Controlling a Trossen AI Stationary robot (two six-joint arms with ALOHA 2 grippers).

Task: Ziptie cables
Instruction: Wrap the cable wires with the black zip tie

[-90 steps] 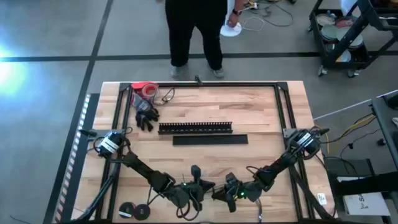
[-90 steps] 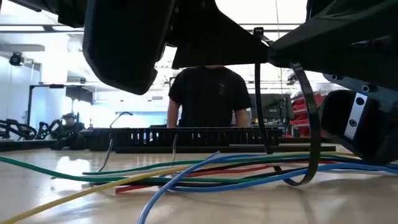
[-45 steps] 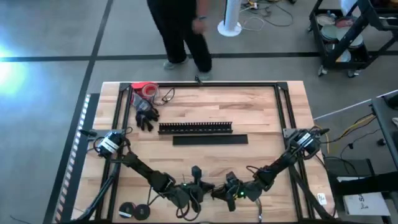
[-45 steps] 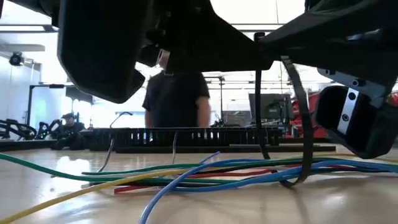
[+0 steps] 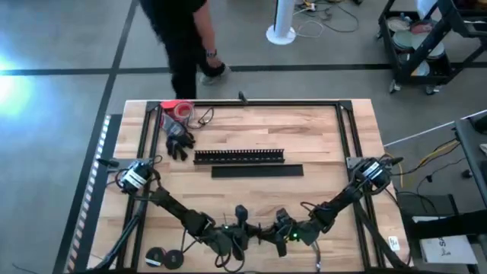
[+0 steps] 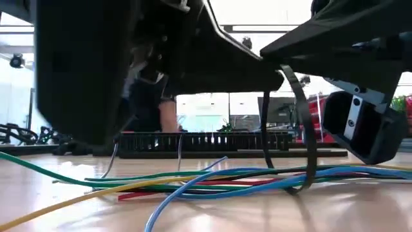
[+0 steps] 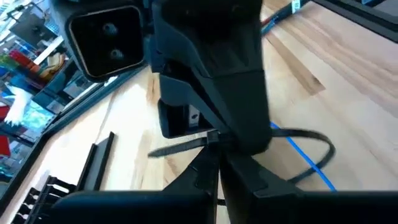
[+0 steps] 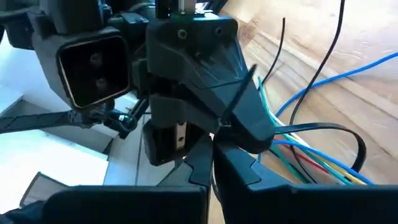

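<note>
Fingers of the left gripper (image 5: 245, 228) and right gripper (image 5: 268, 231) meet nose to nose at the table's (image 5: 319, 144) near edge, each apparently pinching the black zip tie (image 6: 302, 129), which loops around the cables (image 6: 212, 180) lying on the wood beneath them.

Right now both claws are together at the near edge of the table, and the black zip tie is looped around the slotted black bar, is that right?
Not quite. The low view shows the zip tie looped around the cables, not the slotted bar, which lies apart, farther back. The left claw and right claw do meet at the near edge.
</note>
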